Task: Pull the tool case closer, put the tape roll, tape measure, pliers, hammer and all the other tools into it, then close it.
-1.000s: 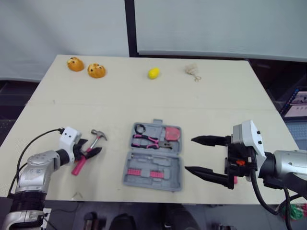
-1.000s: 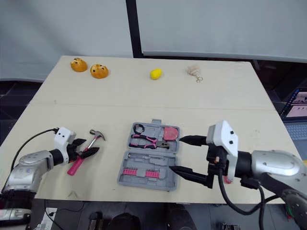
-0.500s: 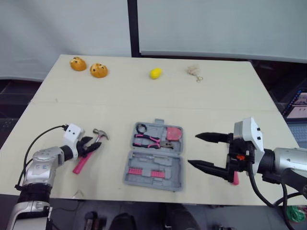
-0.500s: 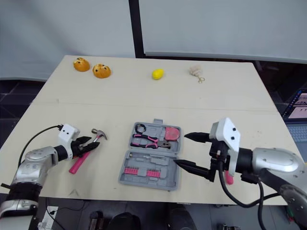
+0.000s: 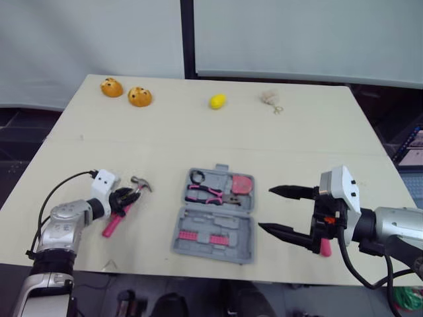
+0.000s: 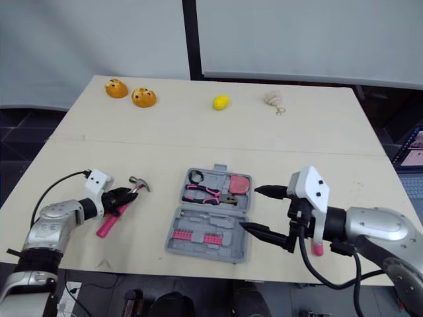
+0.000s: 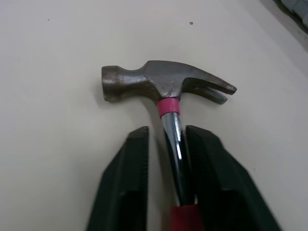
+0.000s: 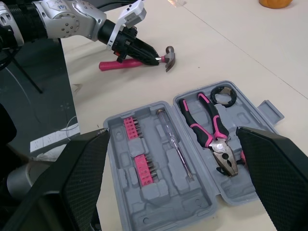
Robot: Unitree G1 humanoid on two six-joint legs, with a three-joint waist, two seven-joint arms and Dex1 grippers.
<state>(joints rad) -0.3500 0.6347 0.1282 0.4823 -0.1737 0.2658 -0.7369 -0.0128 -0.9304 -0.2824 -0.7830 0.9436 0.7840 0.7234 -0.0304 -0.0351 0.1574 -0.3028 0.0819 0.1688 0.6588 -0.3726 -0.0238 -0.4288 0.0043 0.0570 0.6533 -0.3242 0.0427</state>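
Your grey plastic tool case lies open and flat in the lower centre of the head views, near the front edge of the pale beige surface. In its far half you can see the pink-and-black pliers, the small black tape roll at the upper left corner and the pink tape measure at the upper right. The near half holds two rows of pink bits and a slim screwdriver. The claw hammer with a dark steel head and pink handle lies outside the case, on the surface to its left, with the head pointing toward the upper right of the frame. Your left fingers are closed in on its steel shaft from both sides, just below the head, with the hammer lying on the surface. Your right fingers are spread wide apart and hold nothing, hovering just right of the case with their tips aimed at its right edge. A pink-handled item lies partly hidden behind them; you cannot tell what it is. Along the far edge, well apart from the case, sit two orange round objects in the upper left, a small yellow fruit-like piece near the centre and a beige lump with a key ring to its right.
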